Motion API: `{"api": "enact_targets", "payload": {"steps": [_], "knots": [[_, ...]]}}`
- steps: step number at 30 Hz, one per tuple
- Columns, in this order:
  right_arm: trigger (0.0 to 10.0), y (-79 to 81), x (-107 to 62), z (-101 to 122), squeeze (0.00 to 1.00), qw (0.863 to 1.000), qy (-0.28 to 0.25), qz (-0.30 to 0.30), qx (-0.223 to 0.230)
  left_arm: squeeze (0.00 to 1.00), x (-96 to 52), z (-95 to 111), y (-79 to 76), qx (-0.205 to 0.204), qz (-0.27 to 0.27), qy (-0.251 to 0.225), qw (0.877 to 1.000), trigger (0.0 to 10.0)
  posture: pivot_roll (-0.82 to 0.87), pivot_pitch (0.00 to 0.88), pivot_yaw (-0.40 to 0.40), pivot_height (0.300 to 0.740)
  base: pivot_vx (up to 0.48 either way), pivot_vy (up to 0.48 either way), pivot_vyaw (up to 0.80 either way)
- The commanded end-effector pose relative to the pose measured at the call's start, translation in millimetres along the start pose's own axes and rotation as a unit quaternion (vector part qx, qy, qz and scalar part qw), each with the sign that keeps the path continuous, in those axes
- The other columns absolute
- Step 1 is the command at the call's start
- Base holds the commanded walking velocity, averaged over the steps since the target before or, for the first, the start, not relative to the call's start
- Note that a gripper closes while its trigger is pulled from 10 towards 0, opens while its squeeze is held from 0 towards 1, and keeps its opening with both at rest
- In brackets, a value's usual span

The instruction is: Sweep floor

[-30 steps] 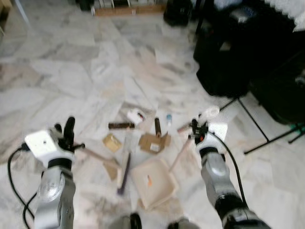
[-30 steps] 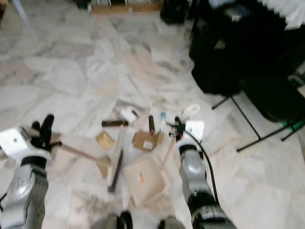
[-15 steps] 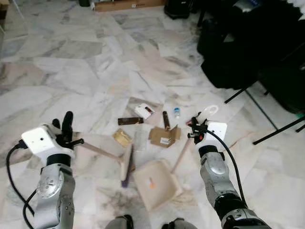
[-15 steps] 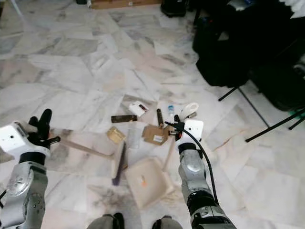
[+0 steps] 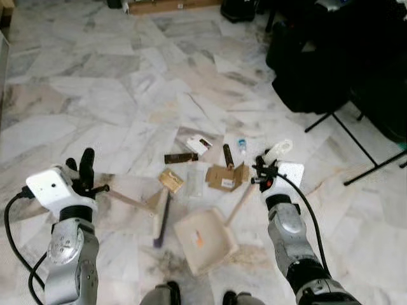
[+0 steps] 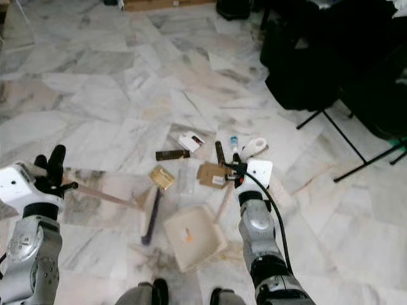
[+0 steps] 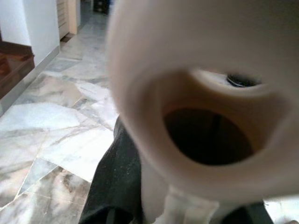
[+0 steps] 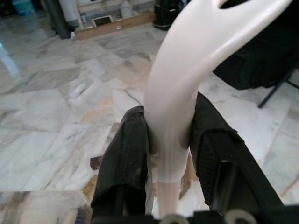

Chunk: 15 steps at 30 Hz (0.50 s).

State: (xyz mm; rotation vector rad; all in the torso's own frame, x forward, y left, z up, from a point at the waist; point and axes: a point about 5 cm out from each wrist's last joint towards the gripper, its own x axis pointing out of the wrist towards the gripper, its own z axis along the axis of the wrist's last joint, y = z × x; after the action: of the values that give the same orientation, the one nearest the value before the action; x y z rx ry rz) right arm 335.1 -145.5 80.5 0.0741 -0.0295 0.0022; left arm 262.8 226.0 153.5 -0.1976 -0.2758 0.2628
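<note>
The cream square plastic dustpan (image 5: 205, 239) lies flat on the grey-veined white marble floor (image 5: 114, 95) just ahead of the robot's feet, its thin pale handle (image 5: 240, 202) running up and to the right into the right gripper (image 5: 262, 171), whose black fingers (image 8: 126, 158) are pinched on the handle's white looped end. The cream broom (image 5: 159, 215) has its head lying lengthwise toward the robot, dark bristles along one edge; its wooden stick (image 5: 127, 200) slants up left to the left gripper (image 5: 82, 175), whose fingers clamp the stick's hollow end. Both silver forearms reach forward, wrists raised. Just beyond the dustpan lie a torn brown cardboard box (image 5: 226, 176), a dark brown bar (image 5: 180, 157) and a small bottle (image 5: 241, 145).
</note>
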Motion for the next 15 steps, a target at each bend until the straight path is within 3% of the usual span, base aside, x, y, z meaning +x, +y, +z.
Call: {"api": "enact_targets", "payload": {"steps": [1,15], "knots": [[10.0,-3.9,-0.5,4.0,0.0,1.0,-0.017,-0.005,-0.003,0.0,-1.1,5.4,-1.6,-0.007,-0.005,-0.019,1.0,10.0,0.01,0.18,-0.028,0.74,0.0,0.0,0.0],[10.0,-1.5,-0.8,3.2,0.0,1.0,-0.016,-0.002,-0.001,0.0,-2.1,1.6,1.5,-0.007,0.004,-0.007,1.0,10.0,0.01,0.184,-0.026,0.74,0.0,0.0,0.0]]}}
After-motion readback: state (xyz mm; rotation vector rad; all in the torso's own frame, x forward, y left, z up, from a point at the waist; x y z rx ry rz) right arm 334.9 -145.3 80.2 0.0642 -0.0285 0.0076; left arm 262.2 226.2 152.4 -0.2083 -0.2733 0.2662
